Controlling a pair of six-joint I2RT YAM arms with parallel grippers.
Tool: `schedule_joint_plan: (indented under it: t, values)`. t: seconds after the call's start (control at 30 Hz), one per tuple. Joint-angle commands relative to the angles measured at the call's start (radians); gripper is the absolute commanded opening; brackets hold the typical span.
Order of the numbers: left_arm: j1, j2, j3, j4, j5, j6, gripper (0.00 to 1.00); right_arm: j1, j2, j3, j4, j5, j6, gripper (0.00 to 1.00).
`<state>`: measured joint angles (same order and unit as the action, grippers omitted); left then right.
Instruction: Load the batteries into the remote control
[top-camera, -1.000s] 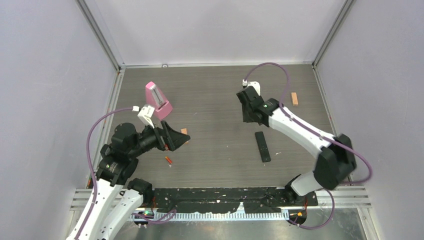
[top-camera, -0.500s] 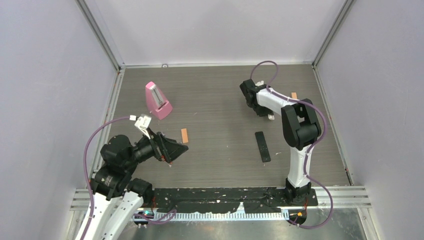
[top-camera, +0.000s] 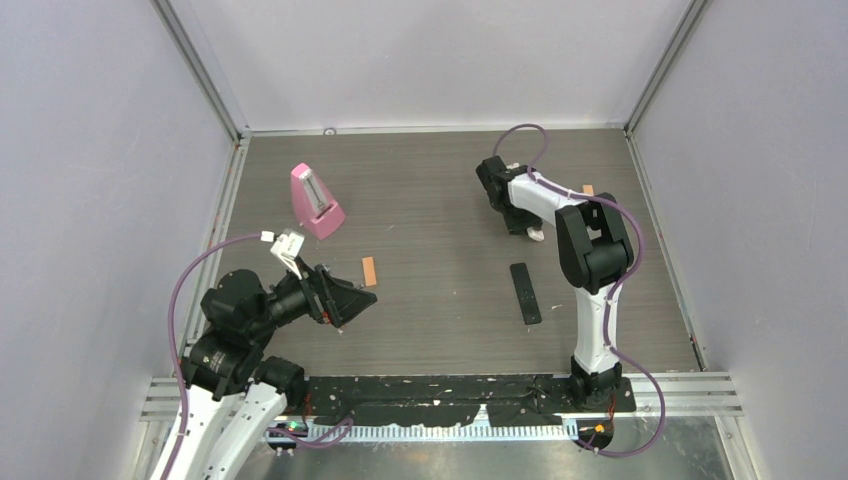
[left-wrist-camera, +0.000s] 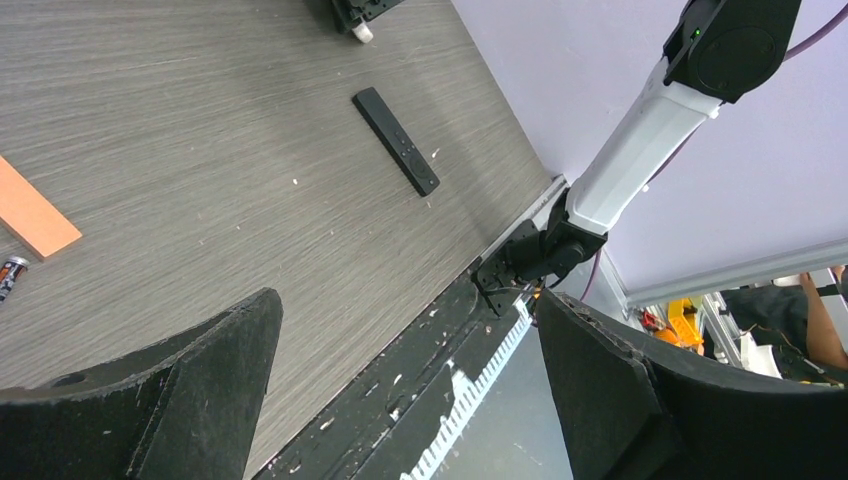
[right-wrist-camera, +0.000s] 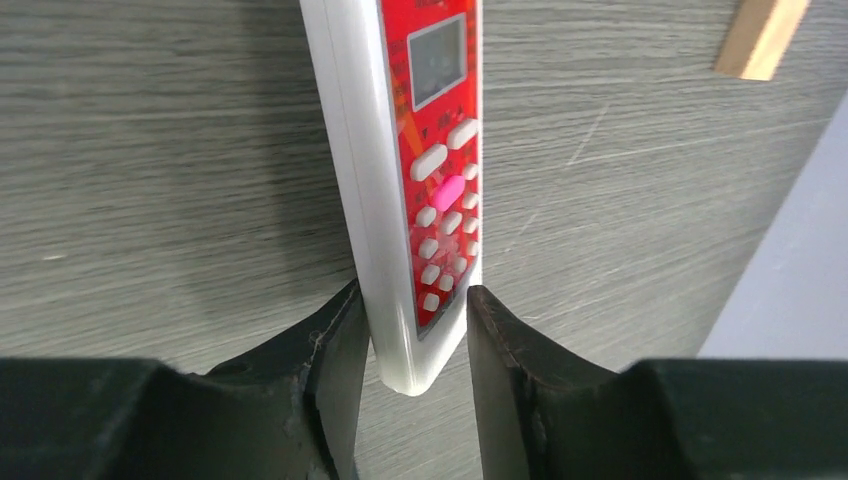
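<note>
A white remote with a red keypad face (right-wrist-camera: 440, 150) is tipped on its long edge on the table at the back right. My right gripper (right-wrist-camera: 412, 300) is partly open around its near end; its white tip shows in the top view (top-camera: 537, 235) under the gripper (top-camera: 518, 215). A slim black remote (top-camera: 525, 292) lies flat near the middle right and also shows in the left wrist view (left-wrist-camera: 396, 140). One small battery (left-wrist-camera: 10, 275) lies at the left edge of the left wrist view. My left gripper (left-wrist-camera: 407, 300) is open and empty, high over the near left (top-camera: 355, 295).
A pink metronome (top-camera: 317, 200) stands at the back left. A tan wooden block (top-camera: 369, 270) lies just beyond my left gripper, and another (top-camera: 589, 190) lies by the right wall. The black taped front edge (top-camera: 450, 390) runs along the near side.
The right arm has folded back toward the rear, and its gripper now sits low on the white remote. The left gripper has shifted slightly toward the near edge.
</note>
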<state>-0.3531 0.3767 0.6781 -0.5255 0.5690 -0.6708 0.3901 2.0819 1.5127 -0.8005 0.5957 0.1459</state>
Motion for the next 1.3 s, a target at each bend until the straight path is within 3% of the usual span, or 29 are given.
schedule_joint_plan:
  t: [0.0, 0.1, 0.27, 0.4, 0.7, 0.93, 1.07, 1.13, 1.2, 1.27]
  values:
    - [0.003, -0.025, 0.006, 0.005, 0.003, 0.022, 1.0, 0.002, -0.031, -0.001, 0.022, -0.086, 0.001, 0.47]
    - [0.003, -0.042, 0.004, 0.003, -0.009, 0.016, 1.0, 0.003, -0.039, -0.007, 0.018, -0.113, -0.001, 0.5]
    - [0.003, -0.053, 0.008, -0.016, -0.02, 0.021, 1.0, 0.003, -0.116, -0.061, 0.051, -0.194, 0.002, 0.68]
    - [0.004, -0.057, 0.006, -0.04, -0.036, 0.031, 1.0, 0.003, -0.188, -0.132, 0.072, -0.257, 0.031, 0.75]
    - [0.003, -0.069, -0.011, -0.071, -0.053, 0.0, 1.0, 0.004, -0.465, -0.492, 0.186, -0.438, 0.1, 0.79]
    - [0.003, -0.092, -0.011, -0.106, -0.034, -0.027, 1.0, 0.004, -0.535, -0.672, 0.276, -0.521, 0.136, 0.78]
    - [0.003, -0.122, -0.035, -0.1, -0.031, -0.057, 1.0, 0.004, -0.53, -0.727, 0.308, -0.543, 0.161, 0.67]
    - [0.003, -0.13, -0.048, -0.09, -0.027, -0.07, 1.0, 0.004, -0.533, -0.739, 0.311, -0.544, 0.173, 0.53]
    - [0.003, -0.131, -0.056, -0.077, -0.019, -0.073, 1.0, 0.005, -0.545, -0.749, 0.308, -0.54, 0.187, 0.3]
    - [0.003, -0.122, -0.059, -0.067, -0.013, -0.068, 1.0, 0.006, -0.561, -0.758, 0.31, -0.542, 0.199, 0.2]
